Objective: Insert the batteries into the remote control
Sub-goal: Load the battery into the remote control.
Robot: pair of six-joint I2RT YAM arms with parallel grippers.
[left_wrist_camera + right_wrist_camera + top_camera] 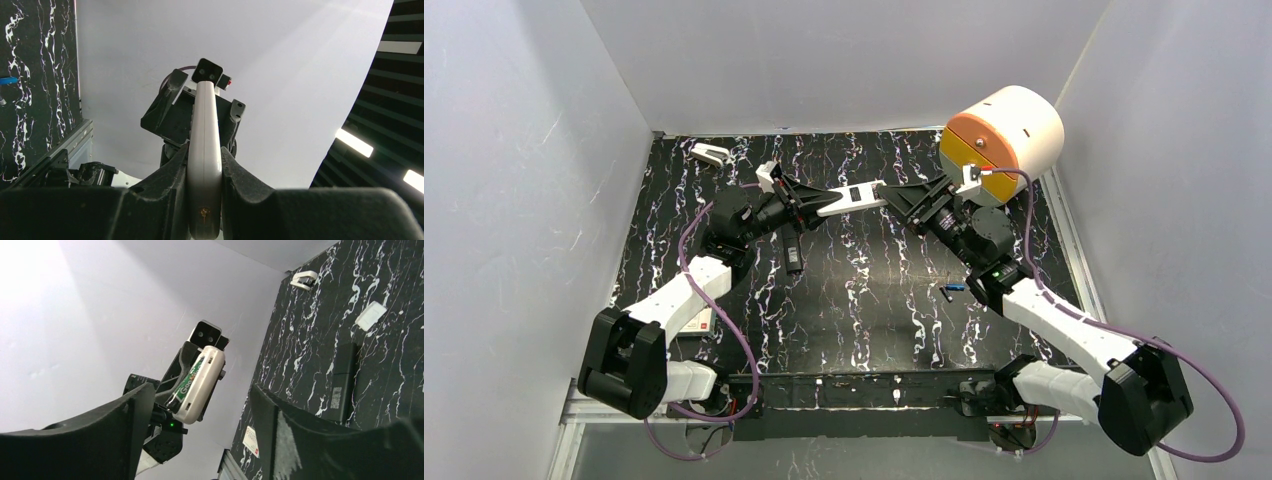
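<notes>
Marbled table (874,300); left gripper (204,152) hides remote (205,110) end.

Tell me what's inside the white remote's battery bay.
A green-labelled battery lies in the remote held by the left gripper. A second cell beside it, if any, cannot be made out.

bright, even overhead light; the white walls (824,60) wash out toward glare in both wrist views. strip lamps (354,142) shine at one edge. top view sharp; near foregrounds dark, soft.
</notes>
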